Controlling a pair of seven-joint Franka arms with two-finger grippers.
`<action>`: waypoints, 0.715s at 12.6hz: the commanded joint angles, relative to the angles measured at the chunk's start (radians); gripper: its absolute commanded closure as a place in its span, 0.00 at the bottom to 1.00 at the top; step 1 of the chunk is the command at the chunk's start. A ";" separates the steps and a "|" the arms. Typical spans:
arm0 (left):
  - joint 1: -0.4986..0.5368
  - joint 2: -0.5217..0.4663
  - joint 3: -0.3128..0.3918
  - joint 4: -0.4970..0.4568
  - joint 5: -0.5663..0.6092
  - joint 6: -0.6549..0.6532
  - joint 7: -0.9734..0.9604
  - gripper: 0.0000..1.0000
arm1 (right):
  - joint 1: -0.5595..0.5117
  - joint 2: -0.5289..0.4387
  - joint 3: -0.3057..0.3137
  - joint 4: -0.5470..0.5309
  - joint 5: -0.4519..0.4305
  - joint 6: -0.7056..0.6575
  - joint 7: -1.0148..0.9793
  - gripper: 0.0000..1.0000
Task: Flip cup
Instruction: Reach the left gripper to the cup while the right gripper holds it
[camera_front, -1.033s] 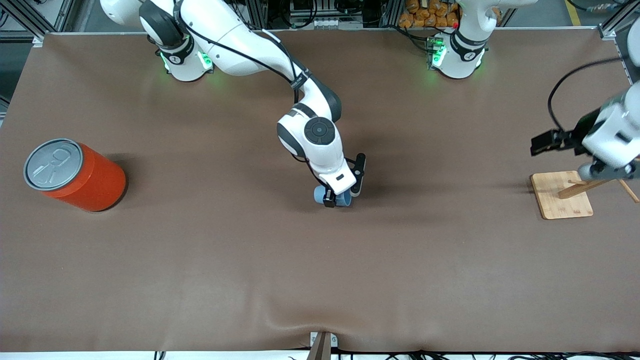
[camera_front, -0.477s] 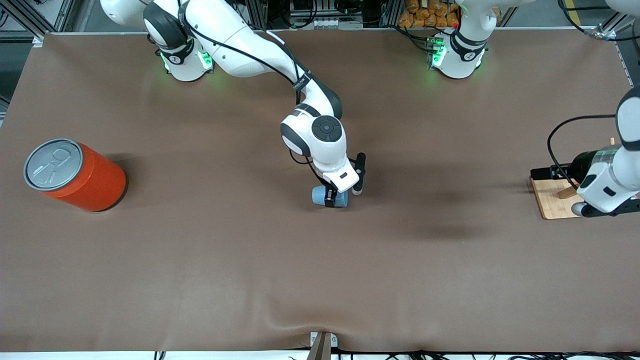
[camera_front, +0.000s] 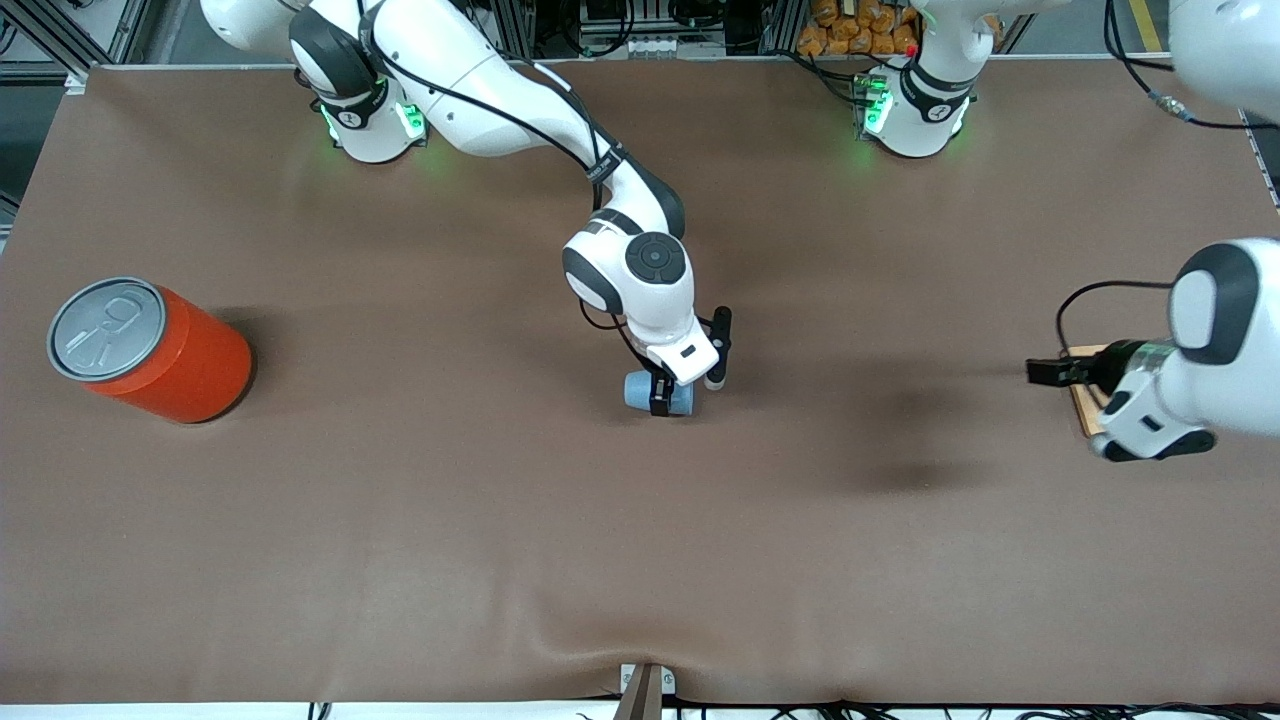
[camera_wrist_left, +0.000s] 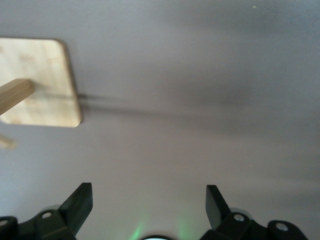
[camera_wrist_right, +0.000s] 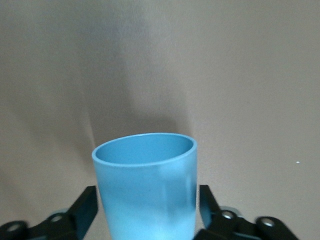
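**Right gripper holds the cup at mid-table**

The small light-blue tapered plastic cup (camera_front: 643, 391) is near the middle of the brown table (camera_front: 500, 520), lying on its side as far as the front view shows. The right gripper (camera_front: 672, 398) has its two fingers pressed on the cup's walls, one on each side. I judge the grasp step is done and the turning is in hand. The next move calls for a lift and a wrist rotation, then setting the cup down.

The left gripper (camera_wrist_left: 149, 205) moves with fingers apart over the table beside the light bamboo board (camera_wrist_left: 42, 82). A large orange can (camera_front: 150, 350) stands at the right arm's end.
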 joint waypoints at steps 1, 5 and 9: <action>-0.017 0.016 -0.035 0.023 -0.126 0.070 0.001 0.00 | 0.003 0.020 -0.006 0.035 -0.023 -0.014 0.026 0.00; -0.020 0.116 -0.135 0.023 -0.337 0.121 0.029 0.00 | -0.005 -0.035 -0.005 0.035 -0.011 -0.073 0.022 0.00; -0.036 0.117 -0.154 0.022 -0.510 0.145 0.038 0.00 | -0.011 -0.109 0.004 0.036 -0.006 -0.202 0.016 0.00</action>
